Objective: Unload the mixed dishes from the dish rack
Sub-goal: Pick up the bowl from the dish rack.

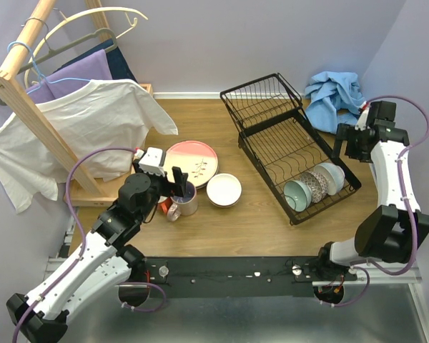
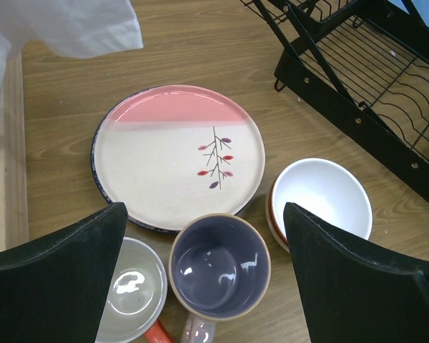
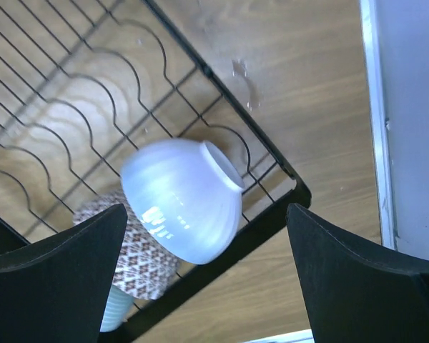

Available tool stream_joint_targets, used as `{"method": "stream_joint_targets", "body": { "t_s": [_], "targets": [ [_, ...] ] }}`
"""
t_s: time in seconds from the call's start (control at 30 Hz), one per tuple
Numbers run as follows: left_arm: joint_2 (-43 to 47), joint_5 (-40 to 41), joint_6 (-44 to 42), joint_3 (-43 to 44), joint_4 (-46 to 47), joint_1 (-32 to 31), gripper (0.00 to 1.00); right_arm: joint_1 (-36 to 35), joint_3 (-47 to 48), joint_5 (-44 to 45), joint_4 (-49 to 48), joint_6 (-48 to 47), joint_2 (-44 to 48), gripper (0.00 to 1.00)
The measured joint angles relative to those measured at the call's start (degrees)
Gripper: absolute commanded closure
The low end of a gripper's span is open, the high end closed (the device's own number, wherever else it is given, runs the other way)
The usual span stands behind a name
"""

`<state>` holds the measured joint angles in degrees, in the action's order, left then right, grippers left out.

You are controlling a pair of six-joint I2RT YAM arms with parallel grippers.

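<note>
— Right gripper [image 3: 206, 214] hangs spread and empty over the dish rack [image 1: 272, 123]; left gripper [image 2: 204, 214], spread too, is near the leaf-sprig plate [image 2: 164, 164]. Why?
— Right looks lined up on the white bowl [image 3: 182, 200] leaning in the slots. Left hangs over the purple-inside mug [image 2: 220, 261], already unloaded and upright.

The left end effector [image 1: 177, 180] points mostly sideways, jaws spread wide and gripping nothing. The right end effector [image 1: 345, 143], carried high on its sharply bent right arm [image 1: 395, 187], is likewise parted and empty.
</note>
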<state>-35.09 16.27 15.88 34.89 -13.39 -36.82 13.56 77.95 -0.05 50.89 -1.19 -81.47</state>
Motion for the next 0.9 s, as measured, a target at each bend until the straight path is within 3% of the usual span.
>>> {"method": "stream_joint_targets", "body": {
  "t_s": [0.47, 0.9],
  "targets": [
    [1.8, -1.9, 0.0, 0.0, 0.0, -0.4, 0.01, 2.3, -0.5, -15.6, 2.8, -10.3, -8.6, 0.0],
    [1.9, -2.7, 0.0, -0.2, 0.0, -0.8, 0.01, 6.3, -1.4, -19.8, 2.4, -11.3, -11.9, 0.0]
  ]
}}
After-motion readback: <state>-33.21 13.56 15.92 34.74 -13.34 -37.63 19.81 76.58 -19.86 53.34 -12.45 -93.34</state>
